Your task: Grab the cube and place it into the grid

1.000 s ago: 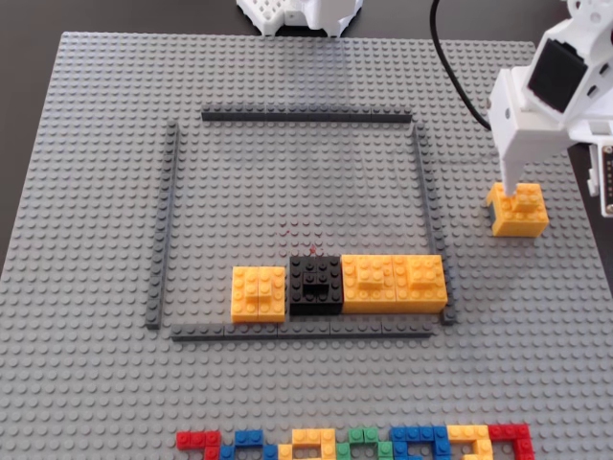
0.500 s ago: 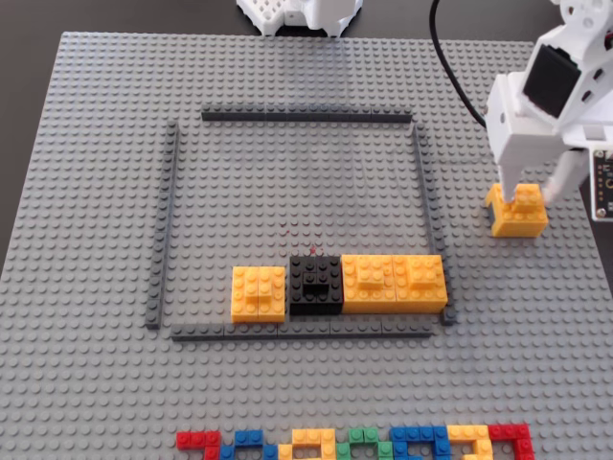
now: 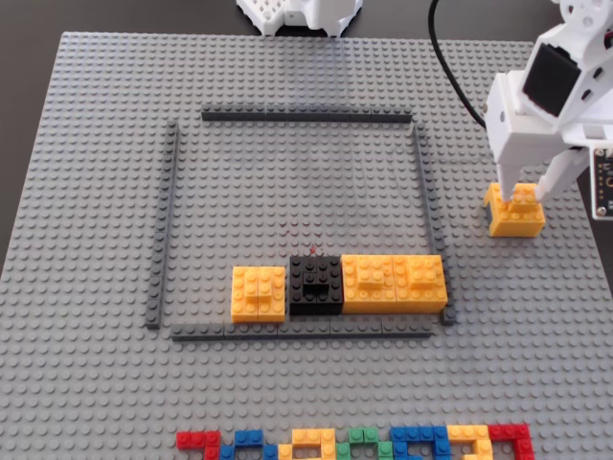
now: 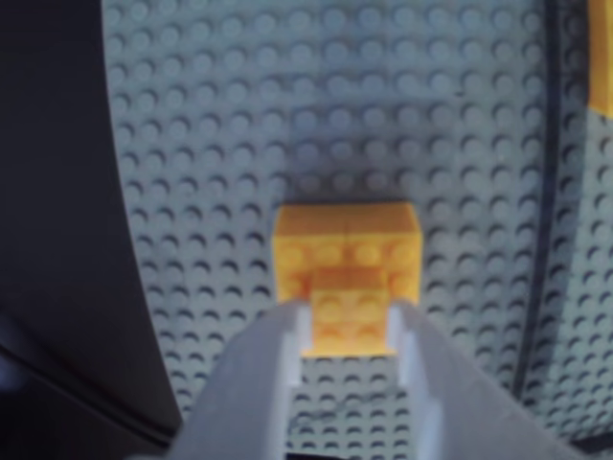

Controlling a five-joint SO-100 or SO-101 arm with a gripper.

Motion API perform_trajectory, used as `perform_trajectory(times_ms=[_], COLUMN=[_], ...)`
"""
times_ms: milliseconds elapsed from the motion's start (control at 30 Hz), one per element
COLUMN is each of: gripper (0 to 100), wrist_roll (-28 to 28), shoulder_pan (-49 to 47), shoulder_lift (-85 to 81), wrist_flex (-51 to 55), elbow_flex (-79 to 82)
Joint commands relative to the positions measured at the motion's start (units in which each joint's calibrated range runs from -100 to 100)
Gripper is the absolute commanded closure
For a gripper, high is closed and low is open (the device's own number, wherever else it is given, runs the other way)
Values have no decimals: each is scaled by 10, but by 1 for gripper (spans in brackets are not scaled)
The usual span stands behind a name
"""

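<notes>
Over on the right in the fixed view, outside the grid (image 3: 420, 182), the cube (image 3: 517, 218) sits on the grey baseplate (image 3: 96, 192). The white end effector (image 3: 523, 190) pinches its small raised top brick (image 4: 350, 309) between both fingers.

Hidden partly behind the gripper (image 3: 522, 195): top of the cube (image 3: 517, 217) (fixed view). Cut by the bottom edge: the multicoloured brick row (image 3: 354, 443). Blurred in the wrist view: finger (image 4: 251, 383) edges, cube studs.

Grey studded baseplate (image 3: 86, 383) w/ dark surround.
</notes>
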Motion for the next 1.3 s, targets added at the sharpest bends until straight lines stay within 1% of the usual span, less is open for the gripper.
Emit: perform_trajectory(times_ms=[0,300,633,767,933,1267], gripper=[96,97,96,96,95,95], wrist_roll=[3,14,36,46,67,111], shoulder_pan=[6,5,7,17,37,134], shoulder_lift=[-21,-48,-131,-196,-278,-412], wrist_flex=[21,76,127,127,124,97], elbow_flex=[-47,-152,-232,-218,-163,-21])
